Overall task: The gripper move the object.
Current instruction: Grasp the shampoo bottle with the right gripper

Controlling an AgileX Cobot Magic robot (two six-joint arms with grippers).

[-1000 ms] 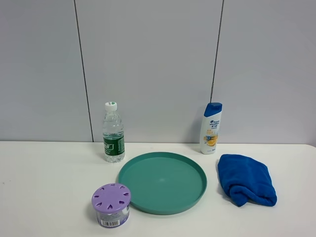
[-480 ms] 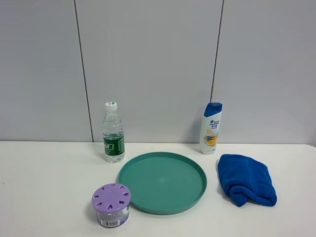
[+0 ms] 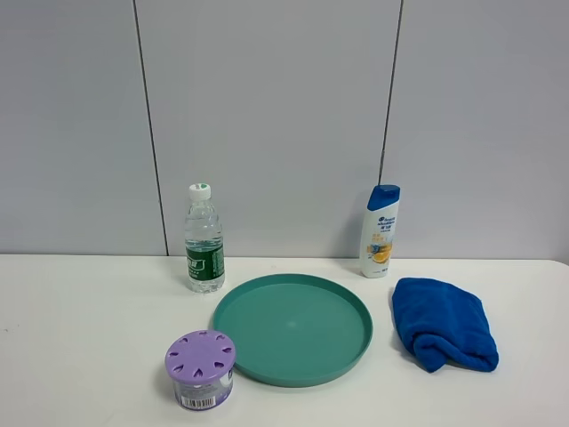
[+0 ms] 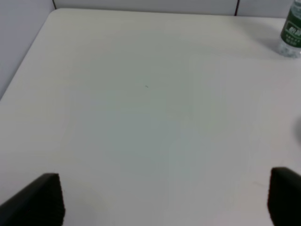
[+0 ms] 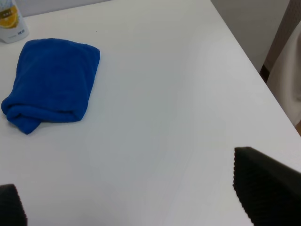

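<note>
The white shampoo bottle (image 3: 380, 231) with a blue cap stands upright at the back right of the white table, by the wall. Its lower part shows in the right wrist view (image 5: 9, 21), beside the blue towel. Neither gripper shows in the exterior high view. My left gripper (image 4: 164, 188) is open and empty over bare table, far from the bottle. My right gripper (image 5: 127, 188) is open and empty over bare table, apart from the towel and the bottle.
A clear water bottle (image 3: 204, 240) with a green label stands back left, also in the left wrist view (image 4: 291, 33). A teal plate (image 3: 293, 381) lies mid-table. A purple-lidded jar (image 3: 200, 367) sits at the front. A folded blue towel (image 3: 442, 325) (image 5: 51, 80) lies right.
</note>
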